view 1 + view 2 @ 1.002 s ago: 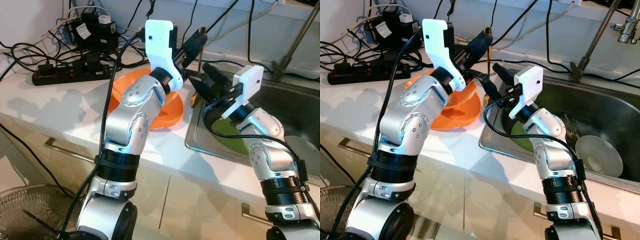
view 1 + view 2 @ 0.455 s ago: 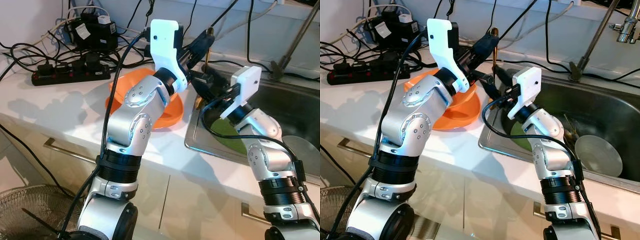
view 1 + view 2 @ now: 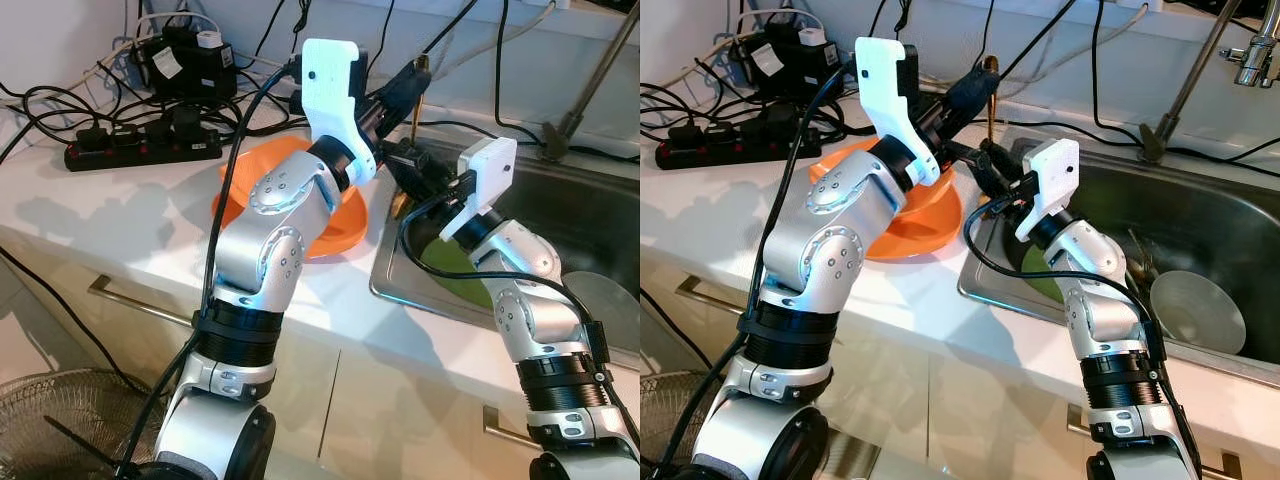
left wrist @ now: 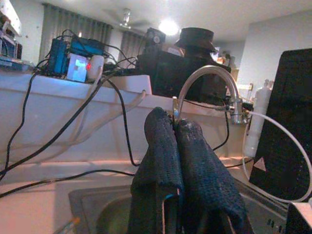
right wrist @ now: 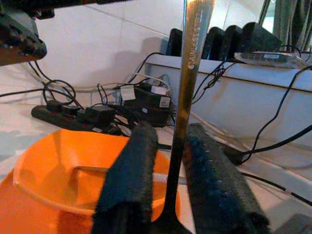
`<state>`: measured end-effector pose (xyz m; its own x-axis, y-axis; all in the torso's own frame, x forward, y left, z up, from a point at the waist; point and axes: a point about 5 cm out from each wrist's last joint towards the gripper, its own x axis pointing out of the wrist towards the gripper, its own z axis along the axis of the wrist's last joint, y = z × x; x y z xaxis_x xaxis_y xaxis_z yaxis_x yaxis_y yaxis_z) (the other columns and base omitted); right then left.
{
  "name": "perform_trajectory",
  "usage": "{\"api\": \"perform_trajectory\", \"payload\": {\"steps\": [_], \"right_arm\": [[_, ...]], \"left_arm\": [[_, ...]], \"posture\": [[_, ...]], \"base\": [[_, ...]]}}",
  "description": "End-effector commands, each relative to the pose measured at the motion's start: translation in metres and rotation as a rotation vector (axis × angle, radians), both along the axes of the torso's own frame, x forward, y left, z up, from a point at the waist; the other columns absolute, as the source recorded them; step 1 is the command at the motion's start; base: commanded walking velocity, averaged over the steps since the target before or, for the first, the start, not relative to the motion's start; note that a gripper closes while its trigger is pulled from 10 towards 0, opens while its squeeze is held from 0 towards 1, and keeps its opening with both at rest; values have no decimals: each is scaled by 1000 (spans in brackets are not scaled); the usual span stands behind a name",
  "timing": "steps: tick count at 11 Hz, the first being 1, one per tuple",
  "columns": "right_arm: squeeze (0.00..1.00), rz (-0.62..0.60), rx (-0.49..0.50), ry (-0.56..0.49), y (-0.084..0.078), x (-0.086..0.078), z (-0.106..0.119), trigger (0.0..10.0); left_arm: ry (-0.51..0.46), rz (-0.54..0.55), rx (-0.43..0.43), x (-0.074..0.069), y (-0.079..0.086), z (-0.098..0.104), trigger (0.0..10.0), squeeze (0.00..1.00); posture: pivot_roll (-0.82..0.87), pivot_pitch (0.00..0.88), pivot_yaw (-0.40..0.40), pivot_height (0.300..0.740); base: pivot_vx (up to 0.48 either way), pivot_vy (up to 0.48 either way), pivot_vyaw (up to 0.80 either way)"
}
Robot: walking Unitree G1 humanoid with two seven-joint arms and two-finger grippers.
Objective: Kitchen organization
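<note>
The bowl (image 3: 335, 225) is bright orange. The table (image 3: 120, 215) is white. The sink (image 3: 1200, 215) is shiny grey with a green plate (image 3: 455, 265) inside.

Black power strip (image 3: 140, 143) with tangled cables on white bench (image 3: 120, 220); wire fan guard (image 3: 60, 420) on floor.

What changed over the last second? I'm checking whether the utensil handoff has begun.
The right gripper stayed close to the left gripper and has its fingers on either side of the gold utensil that the left gripper holds upright. The orange bowl and green plate stayed put.
</note>
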<state>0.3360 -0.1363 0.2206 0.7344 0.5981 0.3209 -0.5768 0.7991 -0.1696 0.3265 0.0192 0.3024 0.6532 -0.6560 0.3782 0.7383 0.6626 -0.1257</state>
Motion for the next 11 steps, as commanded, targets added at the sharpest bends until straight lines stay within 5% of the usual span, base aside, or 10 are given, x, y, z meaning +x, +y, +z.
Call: {"api": "perform_trajectory", "payload": {"steps": [1,5,6,10,11], "right_arm": [[0,-18,-1,-7,-2,2,1,0],[0,-52,-4,1,-6,5,-1,0],[0,-59,-4,3,-6,6,-1,0],[0,-145,7,9,-17,13,0,0],[0,-178,10,11,-22,16,0,0]], "left_arm": [[-17,-22,-3,-5,-3,4,10000,0],[-20,-24,22,-5,-4,0,10000,0],[-13,-46,25,-6,-5,-2,10000,1000],[-23,-46,19,-7,0,-3,10000,1000],[-39,-39,27,-8,4,-3,10000,0]], "posture": [[195,2,-35,740],[196,5,-36,740],[197,5,-36,740],[196,5,-38,740],[198,5,-40,740]], "base": [[0,0,0],[0,0,0],[0,0,0],[0,0,0],[0,0,0]]}}
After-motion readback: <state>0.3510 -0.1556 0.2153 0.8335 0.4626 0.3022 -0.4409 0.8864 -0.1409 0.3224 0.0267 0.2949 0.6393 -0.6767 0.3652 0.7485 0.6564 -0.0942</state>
